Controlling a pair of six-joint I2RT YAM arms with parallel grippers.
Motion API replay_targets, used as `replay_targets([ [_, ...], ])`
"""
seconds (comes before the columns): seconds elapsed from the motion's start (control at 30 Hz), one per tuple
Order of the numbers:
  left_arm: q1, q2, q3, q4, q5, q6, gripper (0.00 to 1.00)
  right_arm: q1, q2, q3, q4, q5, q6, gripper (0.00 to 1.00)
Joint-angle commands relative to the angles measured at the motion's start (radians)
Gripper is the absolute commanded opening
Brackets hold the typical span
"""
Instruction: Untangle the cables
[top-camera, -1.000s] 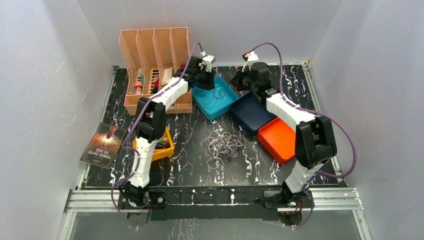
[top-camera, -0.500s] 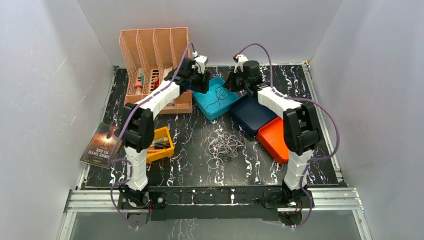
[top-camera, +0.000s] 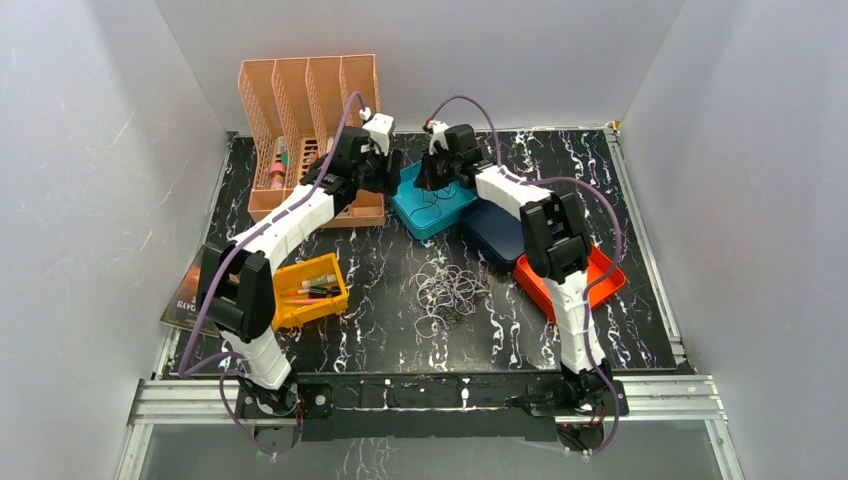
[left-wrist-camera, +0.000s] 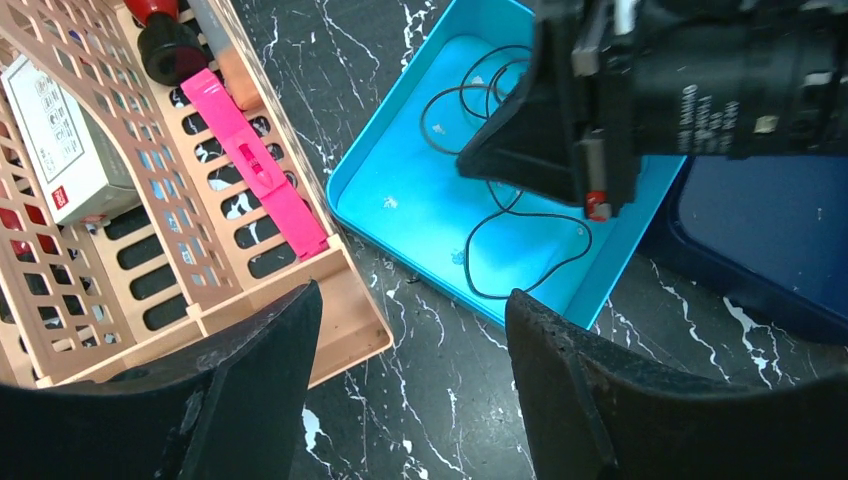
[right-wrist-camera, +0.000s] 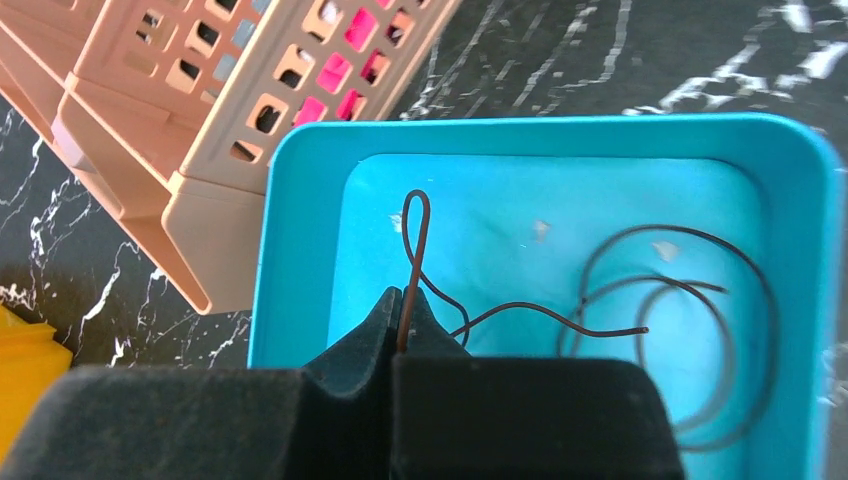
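The right pincer (right-wrist-camera: 403, 300) was shut tight on one thin black cable (right-wrist-camera: 410, 270), and a little loop of it stuck up past the closed tips. It hung over the blue-green tray (right-wrist-camera: 540, 130), which sat in the upper middle of the top view. The rest of that cable lay in loose rings on the tray floor, toward the right side of the right wrist view. The left pincer (left-wrist-camera: 412, 300) was wide open and held nothing. It hovered just left of the tray, beside the peach rack (left-wrist-camera: 345, 320). The other cables sat in a curly tangle (top-camera: 450, 288) of dark and pale wires on the table (top-camera: 380, 270), in the middle of the top view, well apart from both pincers. So the step in hand looked like putting one freed cable away in the tray. That step seemed nearly done, but most of the job was left. Next, the right pincer would likely need to let go so the cable could drop all the way in, without the loop catching on a tip. Then a pincer would need to reach down to the tangle and pick just one wire.
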Motion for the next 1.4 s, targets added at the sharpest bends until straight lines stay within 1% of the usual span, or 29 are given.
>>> replay_targets([
  [0.0, 0.004, -0.039, -0.026, 0.035, -0.011, 0.006, 0.67, 0.023, 0.04, 0.113, -0.02, -0.074, -0.042, 0.05],
  [0.07, 0.004, -0.044, -0.032, 0.035, -0.012, 0.005, 0.67, 0.023, 0.042, 0.119, -0.023, -0.081, -0.037, 0.07],
  [0.2, 0.004, -0.046, -0.033, 0.036, -0.011, 0.004, 0.67, 0.023, 0.019, 0.091, -0.042, -0.014, -0.016, 0.15],
  [0.3, 0.004, -0.054, -0.038, 0.037, -0.016, 0.005, 0.68, 0.023, -0.02, 0.043, -0.042, 0.038, -0.011, 0.28],
  [0.5, 0.004, -0.062, -0.047, 0.041, -0.022, 0.007, 0.68, 0.023, -0.099, -0.01, -0.096, 0.099, -0.017, 0.5],
  [0.57, 0.004, -0.063, -0.047, 0.04, -0.021, 0.008, 0.68, 0.023, -0.139, -0.041, -0.102, 0.131, -0.02, 0.59],
  [0.63, 0.004, -0.067, -0.049, 0.04, -0.019, 0.007, 0.69, 0.023, -0.179, -0.062, -0.108, 0.154, -0.028, 0.66],
  [0.73, 0.004, -0.072, -0.055, 0.046, -0.02, 0.007, 0.69, 0.022, -0.221, -0.063, -0.131, 0.181, -0.039, 0.72],
  [0.9, 0.004, -0.074, -0.058, 0.045, -0.017, 0.004, 0.69, 0.018, -0.273, -0.064, -0.154, 0.189, -0.033, 0.74],
  [1.03, 0.004, -0.076, -0.059, 0.046, -0.015, 0.003, 0.7, 0.018, -0.312, -0.091, -0.163, 0.243, -0.03, 0.74],
  [1.13, 0.004, -0.07, -0.051, 0.038, 0.003, 0.004, 0.7, 0.015, -0.361, -0.15, -0.152, 0.278, -0.019, 0.73],
  [1.23, 0.004, -0.055, -0.022, 0.005, 0.043, 0.001, 0.72, 0.011, -0.431, -0.247, -0.125, 0.319, 0.024, 0.74],
  [1.3, 0.003, -0.045, 0.01, -0.029, 0.061, -0.011, 0.74, 0.006, -0.491, -0.317, -0.099, 0.355, 0.071, 0.74],
  [1.37, 0.001, -0.03, 0.056, -0.093, 0.065, -0.034, 0.78, 0.001, -0.576, -0.384, -0.078, 0.375, 0.114, 0.74],
])
